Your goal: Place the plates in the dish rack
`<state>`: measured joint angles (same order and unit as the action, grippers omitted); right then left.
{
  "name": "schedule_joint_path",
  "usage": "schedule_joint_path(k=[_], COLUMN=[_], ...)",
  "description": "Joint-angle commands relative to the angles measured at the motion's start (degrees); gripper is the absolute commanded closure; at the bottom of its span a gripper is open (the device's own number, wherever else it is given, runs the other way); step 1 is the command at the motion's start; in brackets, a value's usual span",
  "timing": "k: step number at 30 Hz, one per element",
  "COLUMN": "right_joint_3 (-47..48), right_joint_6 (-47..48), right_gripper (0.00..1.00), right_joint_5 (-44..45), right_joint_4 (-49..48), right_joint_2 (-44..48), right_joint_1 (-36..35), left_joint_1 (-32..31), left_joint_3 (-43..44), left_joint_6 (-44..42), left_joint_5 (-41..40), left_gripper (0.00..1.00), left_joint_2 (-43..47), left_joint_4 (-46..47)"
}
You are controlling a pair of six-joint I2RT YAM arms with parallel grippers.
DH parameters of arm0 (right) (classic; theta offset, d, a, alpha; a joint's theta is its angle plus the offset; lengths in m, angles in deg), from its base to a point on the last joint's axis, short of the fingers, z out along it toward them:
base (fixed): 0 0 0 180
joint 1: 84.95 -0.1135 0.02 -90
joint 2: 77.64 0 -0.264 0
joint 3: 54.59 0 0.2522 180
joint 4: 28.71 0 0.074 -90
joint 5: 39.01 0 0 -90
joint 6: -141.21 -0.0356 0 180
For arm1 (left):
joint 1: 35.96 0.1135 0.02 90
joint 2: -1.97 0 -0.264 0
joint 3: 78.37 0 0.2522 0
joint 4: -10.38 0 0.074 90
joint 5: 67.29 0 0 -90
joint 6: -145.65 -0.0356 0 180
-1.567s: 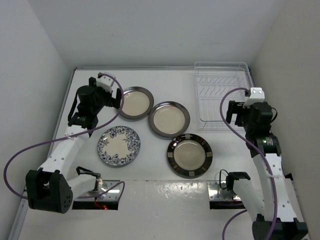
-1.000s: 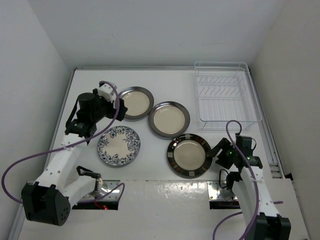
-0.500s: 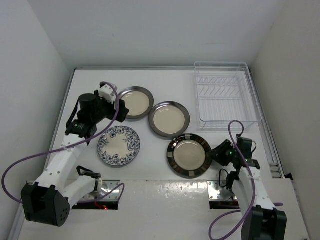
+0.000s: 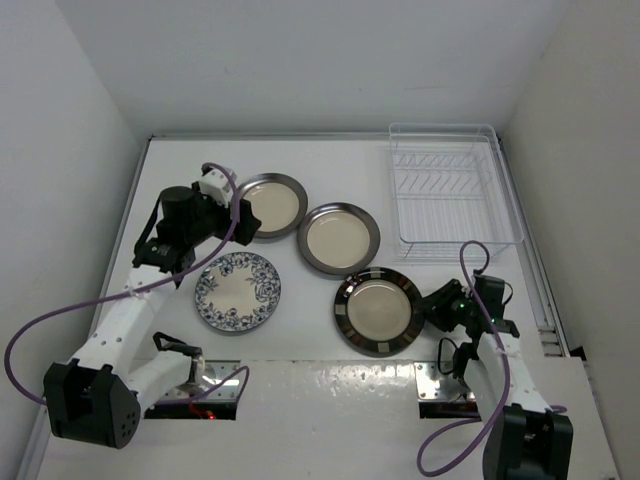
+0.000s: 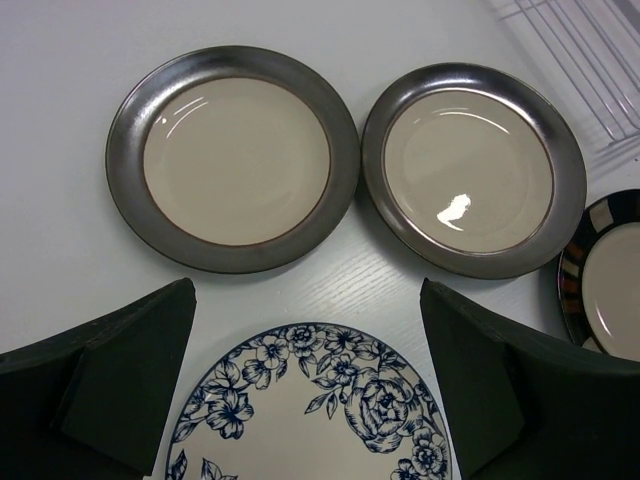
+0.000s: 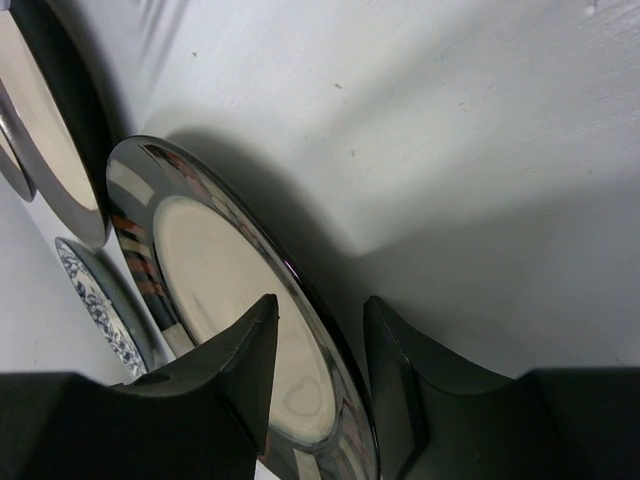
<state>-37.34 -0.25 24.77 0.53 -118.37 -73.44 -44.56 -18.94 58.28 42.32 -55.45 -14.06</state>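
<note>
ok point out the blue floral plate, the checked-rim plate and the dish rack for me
blue floral plate (image 4: 238, 292) top external view, cream centre
checked-rim plate (image 4: 380, 311) top external view, cream centre
dish rack (image 4: 455, 195) top external view, bare pronged floor

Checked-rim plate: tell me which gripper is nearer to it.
Right. The right gripper is closing on the rim of the checked-rim plate; the left gripper hovers by the floral plate, farther away.

White table (image 4: 330, 170), plain white walls (image 4: 300, 60)
</note>
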Motion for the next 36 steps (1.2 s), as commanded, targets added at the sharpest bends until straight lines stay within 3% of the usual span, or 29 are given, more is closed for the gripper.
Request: schedule_joint_path(k=[1, 6, 10, 15, 19, 25, 36], right_joint_3=[-12.2, -12.7, -12.5, -9.2, -4.1, 10.2, 26.7], right_joint_6=[-0.3, -0.4, -0.5, 5.1, 10.9, 15.2, 16.7], right_gripper=[0.59, 0.76, 1.0, 1.0, 1.0, 1.0, 1.0], right_joint_5=[-0.5, -1.3, -1.4, -6.4, -8.0, -9.9, -11.5], right_joint_4=[-0.5, -0.8, -0.5, 0.3, 8.2, 16.1, 19.3], right_joint_2=[-0.3, 0.0, -0.5, 1.5, 6.5, 14.4, 11.4], right_joint_1=[0.2, 0.1, 0.2, 0.2, 0.2, 0.0, 0.0], left_joint_1=[0.1, 0.1, 0.1, 0.1, 0.1, 0.1, 0.1], left_joint_3=[0.5, 0.5, 0.5, 0.5, 0.5, -0.1, -0.6], left_joint_6=[1.6, 1.6, 1.6, 1.6, 1.6, 2.1, 2.1], left_joint_5=[1.4, 1.9, 1.9, 1.9, 1.9, 1.9, 1.9], left_gripper=[0.0, 0.0, 0.0, 0.0, 0.0, 0.0, 0.0], left_joint_2=[-0.3, -0.8, -0.8, -0.8, -0.8, -0.8, -1.4], left_joint_4=[2.1, 2.2, 2.7, 2.7, 3.2, 3.7, 3.7])
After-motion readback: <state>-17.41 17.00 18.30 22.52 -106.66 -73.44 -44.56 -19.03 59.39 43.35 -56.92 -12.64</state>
